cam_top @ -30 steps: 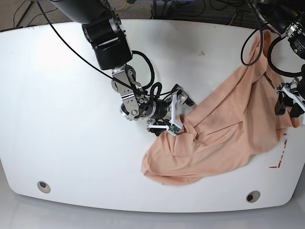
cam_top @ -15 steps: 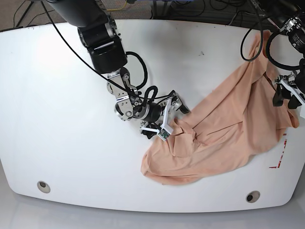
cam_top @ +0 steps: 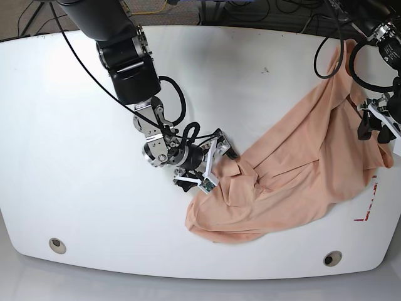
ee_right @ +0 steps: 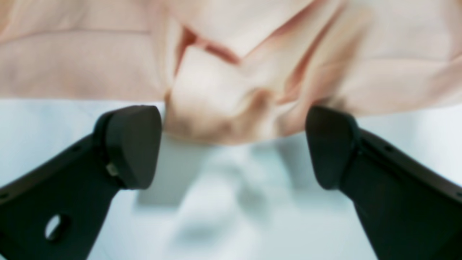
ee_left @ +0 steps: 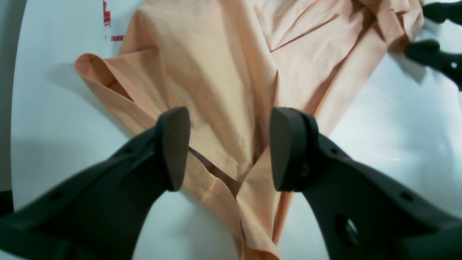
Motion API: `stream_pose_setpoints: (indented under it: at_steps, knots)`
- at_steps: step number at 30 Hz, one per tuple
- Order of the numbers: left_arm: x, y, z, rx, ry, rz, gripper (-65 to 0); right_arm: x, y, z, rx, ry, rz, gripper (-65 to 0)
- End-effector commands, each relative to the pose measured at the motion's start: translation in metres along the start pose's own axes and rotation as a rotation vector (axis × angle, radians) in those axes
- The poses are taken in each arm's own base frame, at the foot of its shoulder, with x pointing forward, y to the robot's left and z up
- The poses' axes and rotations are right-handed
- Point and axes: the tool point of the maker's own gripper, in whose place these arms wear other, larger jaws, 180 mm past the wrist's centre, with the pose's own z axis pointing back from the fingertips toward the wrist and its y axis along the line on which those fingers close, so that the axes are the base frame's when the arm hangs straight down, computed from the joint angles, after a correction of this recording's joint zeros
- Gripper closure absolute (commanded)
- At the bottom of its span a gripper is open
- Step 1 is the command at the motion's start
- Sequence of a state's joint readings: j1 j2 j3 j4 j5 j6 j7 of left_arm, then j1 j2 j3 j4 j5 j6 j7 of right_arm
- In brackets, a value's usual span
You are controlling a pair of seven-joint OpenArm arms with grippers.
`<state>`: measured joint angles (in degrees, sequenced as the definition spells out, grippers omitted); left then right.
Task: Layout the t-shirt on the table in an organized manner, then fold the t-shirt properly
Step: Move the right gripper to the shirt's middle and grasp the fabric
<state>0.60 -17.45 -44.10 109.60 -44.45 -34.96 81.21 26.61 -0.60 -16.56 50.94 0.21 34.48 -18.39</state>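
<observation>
The peach t-shirt (cam_top: pixel 301 169) lies crumpled on the right half of the white table (cam_top: pixel 75 125), stretching from the front centre up to the far right corner. My right gripper (cam_top: pixel 210 168) is open at the shirt's left edge. In the right wrist view its wide-spread fingers (ee_right: pixel 131 144) stand just short of a bunched fold of the t-shirt (ee_right: pixel 216 94). My left gripper (cam_top: pixel 378 127) hovers over the shirt's right side. In the left wrist view it is open (ee_left: pixel 229 148), and wrinkled t-shirt fabric (ee_left: pixel 216 72) lies beneath the gap, gripped by neither finger.
Red marks (cam_top: pixel 369 210) lie on the table beside the shirt's right edge, and they show again as red marks (ee_left: pixel 106 11) in the left wrist view. Two grommet holes (cam_top: pixel 57 244) (cam_top: pixel 332 258) sit near the front edge. Black cables (cam_top: pixel 81 63) trail from the right arm across the back left.
My right arm has drawn its open gripper to the left and toward the front, along the shirt's left edge. The left gripper has shifted slightly toward the back. The shirt has barely moved.
</observation>
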Motion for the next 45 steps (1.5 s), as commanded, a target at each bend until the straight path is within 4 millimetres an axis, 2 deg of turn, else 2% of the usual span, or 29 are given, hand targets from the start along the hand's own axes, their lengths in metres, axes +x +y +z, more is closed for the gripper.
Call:
stream_pose_setpoints:
  at_steps: [1, 6, 13, 16, 26, 29, 31, 34, 35, 36, 37, 38, 39, 43, 45]
  knots:
    - [0.016, 0.002, 0.005, 0.008, -0.051, -0.026, -33.2, 0.032, -0.005, 0.002, -0.007, -0.096, 0.012, -59.9]
    - [0.016, 0.002, 0.005, 0.008, -0.051, -0.026, -33.2, 0.038, -0.011, 0.002, -0.045, -0.148, -0.006, -59.9]
    - [0.016, 0.002, 0.005, 0.008, -0.051, -0.026, -33.2, 0.022, -0.021, -0.005, -0.102, -0.139, -0.070, -59.9]
    - [0.016, 0.002, 0.005, 0.008, -0.051, -0.026, -33.2, 0.020, -0.023, -0.006, -0.103, -0.140, -0.079, -59.9]
    - [0.016, 0.002, 0.005, 0.008, -0.051, -0.026, -33.2, 0.011, -0.019, -0.011, -0.093, -0.134, -0.105, -58.0]
    - [0.016, 0.002, 0.005, 0.007, -0.050, -0.025, -33.2, 0.010, -0.018, -0.012, -0.091, -0.133, -0.106, -50.6]
    - [0.016, 0.002, 0.005, 0.007, -0.050, -0.025, -33.2, 0.008, -0.015, -0.012, -0.088, -0.131, -0.110, -41.9]
    - [0.016, 0.002, 0.005, 0.007, -0.050, -0.025, -33.2, 0.005, -0.013, -0.013, -0.085, -0.129, -0.114, -26.0]
    - [0.016, 0.002, 0.005, 0.007, -0.051, -0.025, -33.2, 0.006, -0.012, -0.013, -0.084, -0.130, -0.114, -17.9]
    - [0.016, 0.002, 0.005, 0.007, -0.051, -0.025, -33.2, 0.007, -0.011, -0.014, -0.081, -0.131, -0.115, -15.2]
    - [0.016, 0.002, 0.005, 0.007, -0.051, -0.025, -33.2, 0.008, -0.007, -0.016, -0.074, -0.132, -0.118, -6.2]
    - [0.016, 0.002, 0.005, 0.009, -0.051, -0.025, -33.2, 0.008, -0.006, -0.016, -0.073, -0.132, -0.118, -2.2]
    - [0.016, 0.002, 0.005, 0.010, -0.050, -0.025, -33.2, 0.008, -0.005, -0.016, -0.071, -0.130, -0.120, 0.0]
    - [0.015, 0.002, 0.005, 0.010, -0.047, -0.026, -33.2, 0.016, -0.003, -0.015, -0.071, -0.153, -0.111, -1.6]
    - [0.013, 0.000, 0.003, 0.002, -0.039, -0.028, -33.2, 0.016, 0.003, -0.013, -0.067, -0.165, -0.109, 0.0]
